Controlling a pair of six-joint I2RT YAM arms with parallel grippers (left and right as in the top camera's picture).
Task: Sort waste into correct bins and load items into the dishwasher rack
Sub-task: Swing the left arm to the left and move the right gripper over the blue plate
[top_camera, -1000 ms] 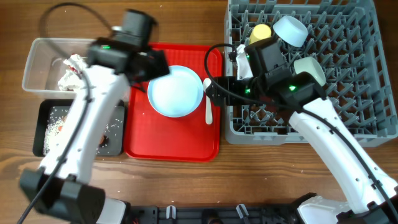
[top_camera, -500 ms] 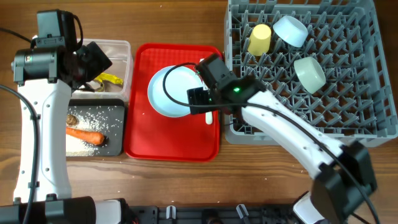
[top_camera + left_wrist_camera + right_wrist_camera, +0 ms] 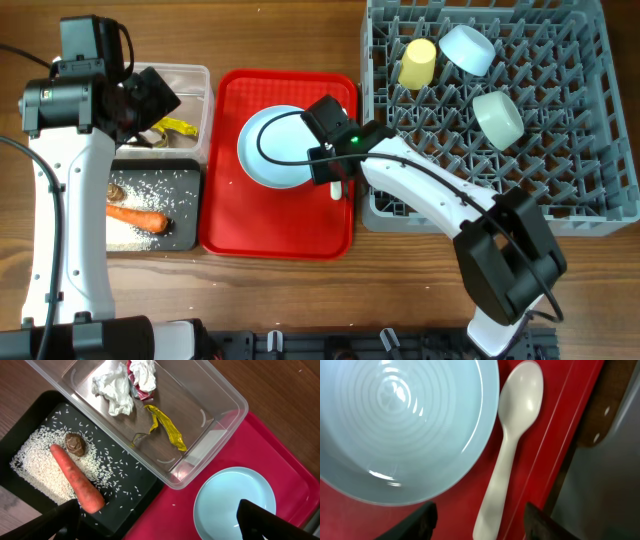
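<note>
My right gripper [image 3: 328, 165] is open low over the white spoon [image 3: 512, 435], its fingers either side of the handle. The spoon lies on the red tray [image 3: 225, 215] beside the pale blue plate [image 3: 272, 148]. My left gripper [image 3: 160, 525] is open and empty above the clear tub [image 3: 235, 405], which holds white paper [image 3: 114, 390], a red-white wrapper [image 3: 142, 377] and a yellow-green wrapper [image 3: 165, 427]. The black tray [image 3: 125, 485] holds the carrot [image 3: 75, 480], brown lump [image 3: 76, 444] and rice [image 3: 35, 460]. The rack [image 3: 560, 190] holds the yellow cup [image 3: 418, 62], blue bowl [image 3: 467, 48] and green bowl [image 3: 497, 117].
The rack's left wall [image 3: 372, 150] stands right next to the red tray's right rim and the spoon. Bare wooden table [image 3: 300, 300] runs along the front. The left arm [image 3: 60, 200] stands along the table's left side.
My right gripper has come from the rack's left edge down over the spoon on the red tray. My left arm has swung left, uncovering the tub and the black tray.
</note>
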